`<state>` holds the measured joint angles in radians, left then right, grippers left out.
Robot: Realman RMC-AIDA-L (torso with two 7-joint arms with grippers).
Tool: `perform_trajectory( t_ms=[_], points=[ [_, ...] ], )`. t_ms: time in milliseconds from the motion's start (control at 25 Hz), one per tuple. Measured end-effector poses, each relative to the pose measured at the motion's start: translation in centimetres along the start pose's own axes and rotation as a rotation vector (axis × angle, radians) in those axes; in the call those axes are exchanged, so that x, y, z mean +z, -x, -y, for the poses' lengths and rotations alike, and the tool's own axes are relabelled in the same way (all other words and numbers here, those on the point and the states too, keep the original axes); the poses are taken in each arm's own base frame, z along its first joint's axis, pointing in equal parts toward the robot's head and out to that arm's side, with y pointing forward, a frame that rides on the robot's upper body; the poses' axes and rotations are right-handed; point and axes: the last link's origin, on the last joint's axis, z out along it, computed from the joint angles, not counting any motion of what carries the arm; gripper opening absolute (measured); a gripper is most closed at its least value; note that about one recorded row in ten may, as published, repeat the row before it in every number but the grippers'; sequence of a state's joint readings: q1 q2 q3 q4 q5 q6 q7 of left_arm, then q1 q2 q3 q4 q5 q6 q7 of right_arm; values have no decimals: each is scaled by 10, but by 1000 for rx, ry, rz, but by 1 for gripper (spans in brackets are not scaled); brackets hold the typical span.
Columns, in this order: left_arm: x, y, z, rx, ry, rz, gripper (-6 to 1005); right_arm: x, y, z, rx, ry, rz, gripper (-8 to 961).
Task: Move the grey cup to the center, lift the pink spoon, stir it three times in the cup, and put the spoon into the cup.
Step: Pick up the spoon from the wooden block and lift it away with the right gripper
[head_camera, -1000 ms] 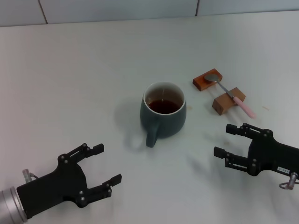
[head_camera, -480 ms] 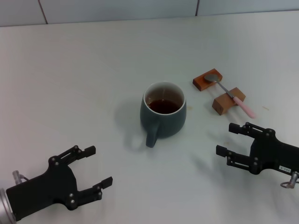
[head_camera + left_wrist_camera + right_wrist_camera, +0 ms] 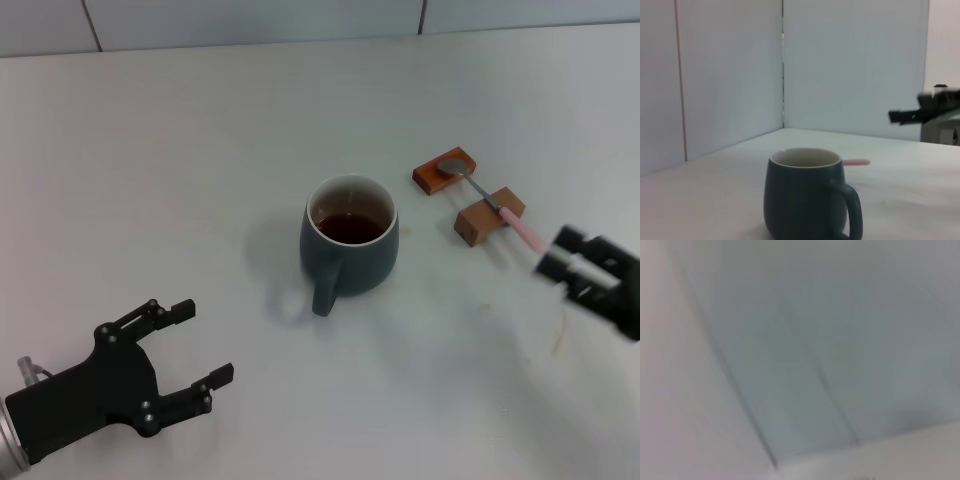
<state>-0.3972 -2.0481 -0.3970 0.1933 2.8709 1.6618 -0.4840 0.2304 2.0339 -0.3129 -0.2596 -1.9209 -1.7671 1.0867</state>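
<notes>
The grey cup [image 3: 350, 245] stands at the table's middle with dark liquid inside and its handle toward me; it also shows in the left wrist view [image 3: 805, 200]. The pink spoon [image 3: 522, 228] lies across two brown wooden blocks [image 3: 488, 215], right of the cup, bowl on the far block; its pink handle tip shows behind the cup [image 3: 856, 162]. My right gripper [image 3: 559, 252] is open and blurred, just right of the spoon's handle end. My left gripper [image 3: 203, 342] is open and empty at the near left, apart from the cup.
The second wooden block [image 3: 445, 172] sits farther back under the spoon's bowl. A white table [image 3: 200, 150] with a tiled wall behind it. The right wrist view shows only blurred wall.
My left gripper has drawn back toward the near left corner. My right gripper has swung to the right and farther back, turning, to beside the spoon's handle end. Cup and spoon have not moved.
</notes>
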Motion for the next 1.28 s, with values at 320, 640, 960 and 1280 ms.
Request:
perform_trajectory(
  t_ms=[320, 640, 960, 1280],
  points=[
    [-1, -2, 2, -10, -21, -21, 829, -24, 11, -1, 590, -40, 209, 746],
    [-3, -4, 0, -11, -27, -39, 829, -35, -3, 17, 1011, -179, 246, 739],
    [-7, -4, -2, -16, -40, -54, 829, -19, -17, 23, 1102, -237, 177, 733],
    [-7, -5, -2, -18, -42, -62, 829, -8, -24, 30, 1111, -291, 166, 726]
  ],
)
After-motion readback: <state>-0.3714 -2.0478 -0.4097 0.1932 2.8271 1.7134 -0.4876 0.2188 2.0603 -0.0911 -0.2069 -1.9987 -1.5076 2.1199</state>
